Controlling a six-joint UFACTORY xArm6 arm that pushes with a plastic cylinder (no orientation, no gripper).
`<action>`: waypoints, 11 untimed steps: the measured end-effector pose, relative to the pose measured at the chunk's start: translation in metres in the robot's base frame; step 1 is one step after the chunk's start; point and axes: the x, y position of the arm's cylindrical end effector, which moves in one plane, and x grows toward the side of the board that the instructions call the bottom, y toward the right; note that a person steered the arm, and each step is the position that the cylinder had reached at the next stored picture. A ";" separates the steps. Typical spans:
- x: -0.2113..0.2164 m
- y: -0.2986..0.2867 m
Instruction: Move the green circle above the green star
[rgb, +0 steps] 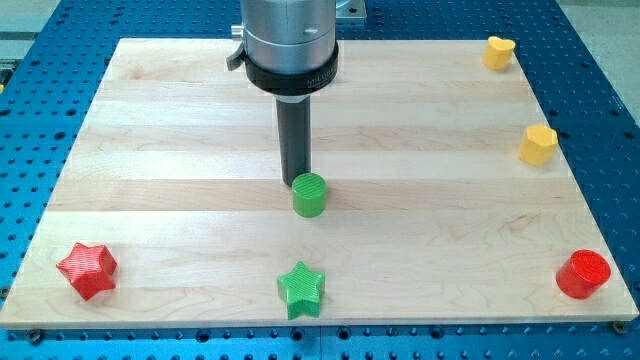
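The green circle (310, 194) stands on the wooden board near the middle, a little toward the view's bottom. The green star (301, 289) lies near the board's bottom edge, almost straight below the circle, with a gap of bare wood between them. My tip (295, 182) sits just at the circle's upper left edge, touching or nearly touching it. The dark rod rises from there to the grey arm body at the view's top.
A red star (88, 270) lies at the bottom left. A red circle (583, 274) stands at the bottom right. Two yellow blocks sit at the right: one (498, 51) in the top corner, one (538, 145) below it. The wooden board (150, 150) rests on a blue perforated table.
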 end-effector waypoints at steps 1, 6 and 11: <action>-0.030 0.012; 0.070 0.007; 0.038 -0.282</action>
